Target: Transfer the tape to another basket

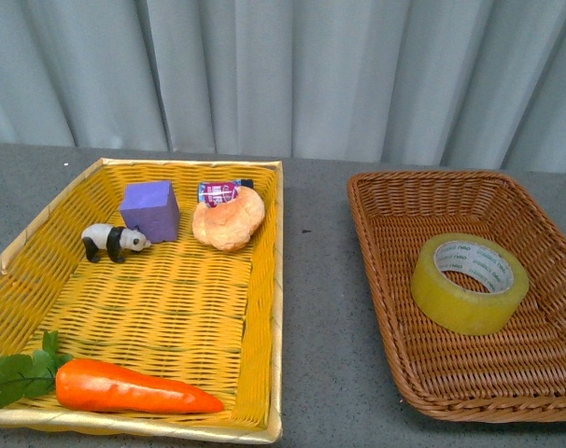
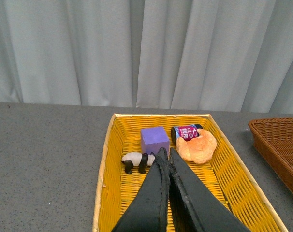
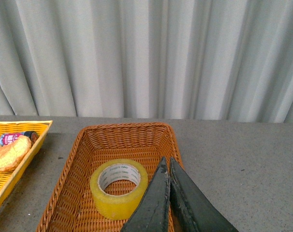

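Tape [image 1: 470,283] lies in the brown basket [image 1: 386,280]; toys fill the yellow basket [image 1: 264,308]; both hands seemingly closed, empty.

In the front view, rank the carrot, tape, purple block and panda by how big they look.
1. carrot, though it is nearest the camera
2. tape
3. purple block
4. panda

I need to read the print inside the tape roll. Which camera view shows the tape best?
The front view: the tape lies whole and unblocked in the brown basket, its printed core facing up. The right wrist view also shows it, but the shut right pincer crowds its edge. The left wrist view misses it.
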You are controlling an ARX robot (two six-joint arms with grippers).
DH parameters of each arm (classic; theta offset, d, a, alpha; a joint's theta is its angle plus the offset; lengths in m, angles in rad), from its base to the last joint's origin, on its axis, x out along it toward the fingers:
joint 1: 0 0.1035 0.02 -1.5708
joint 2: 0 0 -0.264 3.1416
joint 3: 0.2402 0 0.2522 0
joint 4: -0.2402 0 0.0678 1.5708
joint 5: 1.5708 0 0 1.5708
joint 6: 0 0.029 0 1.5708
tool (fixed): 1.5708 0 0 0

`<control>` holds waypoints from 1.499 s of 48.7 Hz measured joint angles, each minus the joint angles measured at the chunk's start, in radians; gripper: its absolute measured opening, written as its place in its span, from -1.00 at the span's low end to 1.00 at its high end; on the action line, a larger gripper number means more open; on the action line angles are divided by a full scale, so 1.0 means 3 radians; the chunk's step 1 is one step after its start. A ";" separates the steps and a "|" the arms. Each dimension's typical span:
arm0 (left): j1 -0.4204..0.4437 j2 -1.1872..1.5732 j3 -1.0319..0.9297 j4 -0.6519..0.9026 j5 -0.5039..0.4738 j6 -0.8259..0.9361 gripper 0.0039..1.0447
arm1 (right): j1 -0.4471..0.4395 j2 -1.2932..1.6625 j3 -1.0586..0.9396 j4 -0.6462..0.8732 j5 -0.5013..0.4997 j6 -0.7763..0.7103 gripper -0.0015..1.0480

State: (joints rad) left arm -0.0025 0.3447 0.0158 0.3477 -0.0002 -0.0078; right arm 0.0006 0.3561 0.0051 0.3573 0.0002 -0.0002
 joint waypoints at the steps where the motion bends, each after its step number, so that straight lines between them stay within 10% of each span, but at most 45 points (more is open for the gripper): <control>1: 0.0000 -0.0028 0.0000 -0.0028 0.0000 0.0000 -0.93 | 0.0000 -0.0015 0.0000 -0.0014 0.0000 0.0000 -0.98; 39: 0.0000 -0.1134 0.0001 -0.1155 0.0001 0.0000 -0.82 | 0.0000 -0.1175 0.0003 -0.1185 -0.0005 0.0000 -0.98; 62: 0.0000 -0.1136 0.0001 -0.1157 0.0001 0.0001 0.87 | 0.0000 -0.1175 0.0003 -0.1185 -0.0005 -0.0003 0.60; 73: 0.0000 -0.1136 0.0001 -0.1157 0.0001 0.0005 0.88 | 0.0000 -0.1175 0.0003 -0.1185 -0.0005 0.0000 0.83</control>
State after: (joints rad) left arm -0.0025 0.0040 0.0162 0.0006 0.0002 -0.0063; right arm 0.0006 0.0036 0.0059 0.0017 -0.0013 -0.0002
